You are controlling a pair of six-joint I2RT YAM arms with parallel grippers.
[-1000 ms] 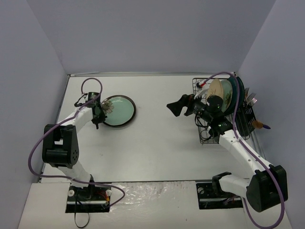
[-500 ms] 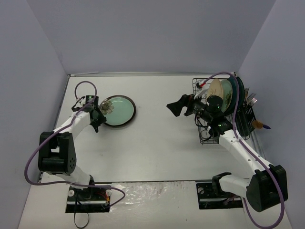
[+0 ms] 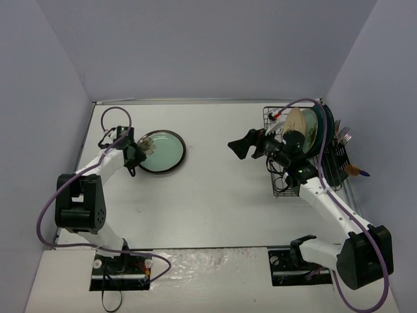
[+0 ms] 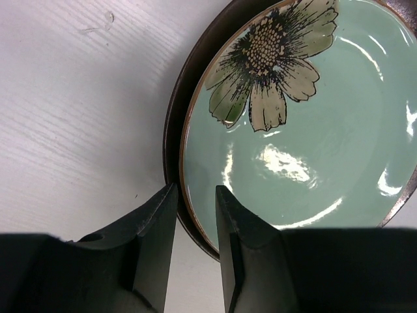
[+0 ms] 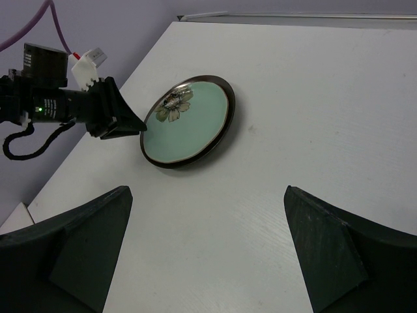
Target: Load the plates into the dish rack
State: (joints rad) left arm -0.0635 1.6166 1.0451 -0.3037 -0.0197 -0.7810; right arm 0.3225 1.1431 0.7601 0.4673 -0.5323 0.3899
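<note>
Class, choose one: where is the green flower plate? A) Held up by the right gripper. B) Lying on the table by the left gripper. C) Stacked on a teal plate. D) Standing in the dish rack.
B: the green flower plate lies on the table, the left gripper at its rim; the right gripper is open and empty.

White worktop (image 3: 215,202), faintly wood-grained it seems; plain pale lavender walls (image 3: 195,45) close it in on three sides; soft even light, mild glare at the near edge.
</note>
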